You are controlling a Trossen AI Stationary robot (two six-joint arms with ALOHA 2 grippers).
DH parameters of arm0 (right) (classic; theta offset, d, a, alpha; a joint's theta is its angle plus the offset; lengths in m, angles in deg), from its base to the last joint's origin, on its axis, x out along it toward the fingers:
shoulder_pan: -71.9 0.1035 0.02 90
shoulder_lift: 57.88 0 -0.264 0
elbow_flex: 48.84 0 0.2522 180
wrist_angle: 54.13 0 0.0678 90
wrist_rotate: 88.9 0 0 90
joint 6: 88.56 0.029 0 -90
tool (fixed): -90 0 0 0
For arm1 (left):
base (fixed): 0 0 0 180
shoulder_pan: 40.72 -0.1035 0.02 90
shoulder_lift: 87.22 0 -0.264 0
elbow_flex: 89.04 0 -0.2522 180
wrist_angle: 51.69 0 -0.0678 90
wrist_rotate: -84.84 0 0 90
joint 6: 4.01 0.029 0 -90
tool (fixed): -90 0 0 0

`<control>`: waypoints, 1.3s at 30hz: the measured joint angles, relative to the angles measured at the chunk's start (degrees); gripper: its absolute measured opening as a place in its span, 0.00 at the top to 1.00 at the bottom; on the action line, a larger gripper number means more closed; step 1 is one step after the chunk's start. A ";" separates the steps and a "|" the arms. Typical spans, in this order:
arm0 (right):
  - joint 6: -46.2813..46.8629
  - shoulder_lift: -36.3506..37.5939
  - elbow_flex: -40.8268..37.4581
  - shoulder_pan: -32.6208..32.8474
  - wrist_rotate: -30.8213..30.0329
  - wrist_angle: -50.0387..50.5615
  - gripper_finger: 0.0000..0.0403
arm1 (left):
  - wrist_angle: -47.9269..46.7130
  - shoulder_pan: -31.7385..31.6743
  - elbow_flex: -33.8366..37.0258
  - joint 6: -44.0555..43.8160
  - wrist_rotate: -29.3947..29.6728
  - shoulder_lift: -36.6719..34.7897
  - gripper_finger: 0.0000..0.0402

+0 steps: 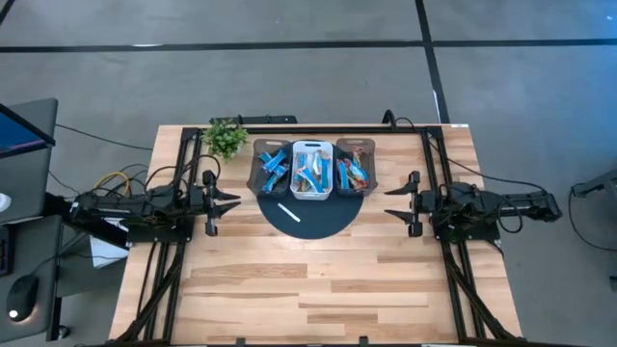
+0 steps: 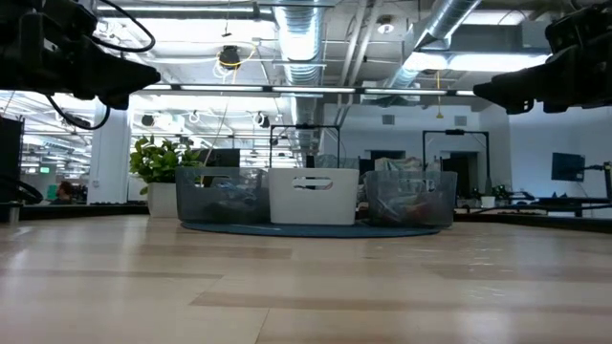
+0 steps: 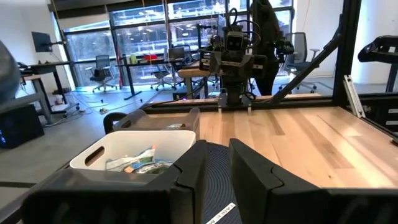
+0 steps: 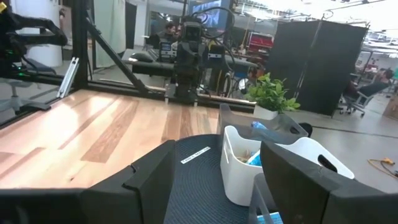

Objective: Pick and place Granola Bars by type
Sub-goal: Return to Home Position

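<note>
Both arms are raised at the tabletop edges, w/ nothing held. Left end effector is at 9 o'clock of the dark round mat, pointing inward; its fingers are a little apart, a narrow gap showing in the left wrist view, nothing btwn them. Right end effector is at 3 o'clock of the mat, facing the left one; its fingers are spread wide and empty. All Granola Bars in view lie inside three bins lined up in a row at 12 o'clock of the mat, touching side by side: left black bin w/ blue wrappers, white bin in the middle w/ a mixed silver-teal and orange pile, right black bin w/ orange-red plus some blue. Exact count can't be told. A thin white label strip lies flat on the mat at approx 6 o'clock of the left black bin, apart from both end effectors. Small green plant stands at approx 10 o'clock of the bins, near the tabletop's far edge.
</note>
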 joint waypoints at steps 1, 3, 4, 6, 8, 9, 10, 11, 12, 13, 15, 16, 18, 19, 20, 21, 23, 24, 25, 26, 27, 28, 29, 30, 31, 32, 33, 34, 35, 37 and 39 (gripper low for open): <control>0.00 0.00 0.00 0.00 -0.01 0.00 0.43 | 0.00 0.00 0.00 -0.07 0.00 0.00 0.84; 0.00 0.00 0.00 0.00 -0.01 0.00 0.43 | 0.00 0.00 0.00 -0.61 0.02 0.00 0.84; 0.00 0.00 0.00 0.00 -0.01 0.00 0.43 | 0.00 0.00 0.00 -0.70 0.02 0.00 0.84; 0.00 0.00 0.01 0.00 -0.02 0.00 0.43 | 0.00 0.00 0.00 -0.49 0.02 0.00 0.84; 0.00 0.00 0.00 0.00 -0.03 0.00 0.43 | 0.00 0.00 0.00 -0.03 0.02 0.00 0.84; 0.00 0.00 0.00 0.00 -0.03 0.00 0.43 | 0.01 0.00 0.00 -0.04 0.02 0.00 0.84; 0.00 0.00 0.01 0.00 -0.03 0.00 0.43 | 0.01 0.00 0.00 -0.12 0.02 0.00 0.84; 0.02 0.00 0.00 0.00 -0.03 0.00 0.43 | 0.01 0.00 0.00 -0.51 0.02 0.00 0.84; 0.02 0.00 0.00 0.00 -0.03 0.00 0.43 | 0.02 0.00 0.00 -0.70 0.02 0.02 0.84; 0.02 0.00 0.01 0.00 -0.03 0.00 0.43 | 0.02 0.00 0.00 -0.68 0.02 0.00 0.84; 0.02 0.00 0.00 0.00 -0.05 0.00 0.43 | 0.02 0.00 0.00 -0.28 0.02 0.00 0.84; 0.02 0.00 0.02 0.00 -0.06 0.00 0.43 | 0.02 0.00 0.00 -0.02 0.02 0.00 0.84; 0.02 0.00 0.00 0.00 -0.06 0.00 0.43 | 0.02 0.00 0.00 -0.03 0.02 0.00 0.84; 0.02 0.00 0.01 0.00 -0.06 0.00 0.43 | 0.02 0.00 0.00 -0.21 0.02 0.01 0.84; 0.02 0.00 0.00 0.00 -0.06 0.00 0.43 | 0.02 0.00 0.00 -0.63 0.03 0.00 0.84; 0.02 0.00 0.00 0.00 -0.06 0.00 0.43 | 0.02 0.00 0.00 -0.88 0.02 0.00 0.84; 0.02 0.00 0.02 0.00 -0.06 0.00 0.43 | 0.02 0.00 0.00 -0.98 0.02 0.00 0.84; 0.02 0.00 0.00 0.00 -0.06 0.00 0.43 | 0.02 0.00 0.00 -1.00 0.02 0.00 0.84; 0.02 0.00 0.00 0.00 -0.08 0.00 0.43 | 0.02 0.00 0.00 -1.02 0.02 0.00 0.84; 0.02 0.00 0.01 0.00 -0.06 0.00 0.43 | 0.03 0.00 0.00 -1.06 0.03 0.00 0.84; 0.02 0.00 0.00 0.00 -0.08 0.00 0.43 | 0.02 0.00 0.00 -1.07 0.03 0.00 0.84; 0.02 0.00 0.00 0.00 -0.08 0.00 0.43 | 0.03 0.00 0.00 -1.09 0.03 0.01 0.84; 0.02 0.00 0.00 0.00 -0.08 0.00 0.43 | 0.04 0.00 0.00 -1.09 0.03 0.01 0.84; 0.02 0.00 0.02 0.00 -0.08 0.00 0.43 | 0.04 0.00 0.00 -1.09 0.02 0.00 0.84; 0.02 0.00 0.00 0.00 -0.08 0.00 0.43 | 0.04 0.00 0.00 -1.11 0.02 0.00 0.84; 0.02 0.00 0.00 0.00 -0.08 0.00 0.43 | 0.04 0.00 0.00 -1.11 0.02 0.00 0.84; 0.02 0.00 0.01 0.00 -0.08 0.00 0.43 | 0.04 0.00 0.00 -1.11 0.04 0.00 0.84; 0.02 0.00 0.01 0.00 -0.08 0.00 0.43 | 0.04 0.00 0.00 -1.11 0.03 0.00 0.84; 0.02 0.00 0.01 0.00 -0.08 0.00 0.43 | 0.04 0.00 0.00 -1.11 0.03 0.01 0.84; 0.02 0.00 0.00 0.00 -0.10 0.00 0.43 | 0.04 0.00 0.00 -1.11 0.04 0.00 0.84; 0.02 0.00 0.00 0.00 -0.10 0.00 0.43 | 0.04 0.00 0.00 -1.12 0.02 0.01 0.84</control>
